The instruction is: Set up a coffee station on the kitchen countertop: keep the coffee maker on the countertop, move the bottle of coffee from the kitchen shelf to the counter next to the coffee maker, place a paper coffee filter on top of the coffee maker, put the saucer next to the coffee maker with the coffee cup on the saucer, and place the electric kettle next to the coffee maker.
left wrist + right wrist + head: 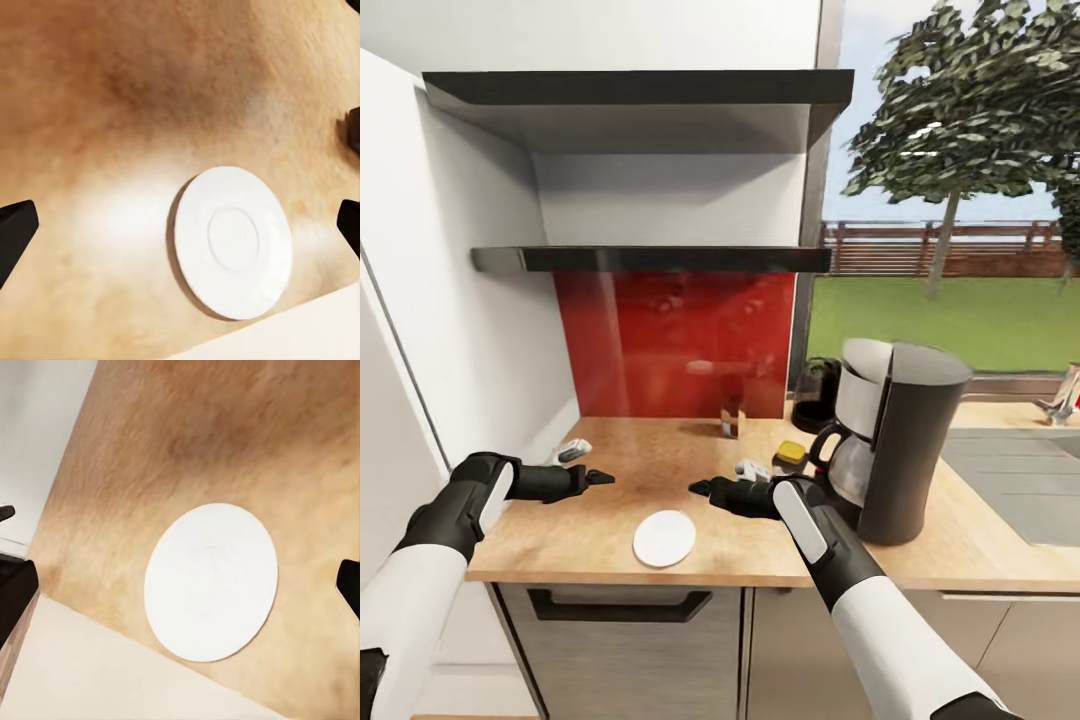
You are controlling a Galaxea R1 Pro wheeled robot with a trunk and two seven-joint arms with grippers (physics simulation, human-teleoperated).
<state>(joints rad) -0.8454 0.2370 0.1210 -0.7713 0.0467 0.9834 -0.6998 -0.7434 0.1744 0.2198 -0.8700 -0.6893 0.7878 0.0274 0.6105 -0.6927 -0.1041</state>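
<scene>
White saucer (pixel 664 537) lies near the bench (pixel 660 460) edge; left gripper (pixel 598 478) and right gripper (pixel 700 488) hover empty, jaws spread, so pinch its rim squarely.

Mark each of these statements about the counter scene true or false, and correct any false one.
1. The saucer lies flat near the countertop's front edge. True.
2. A cup sits on the saucer. False: the saucer is bare.
3. The coffee maker stands on the countertop. True.
4. The left gripper holds the saucer. False: it hovers above the countertop, holding nothing.
5. The coffee jar stands on the shelf. False: it stands on the countertop by the red backsplash.
</scene>
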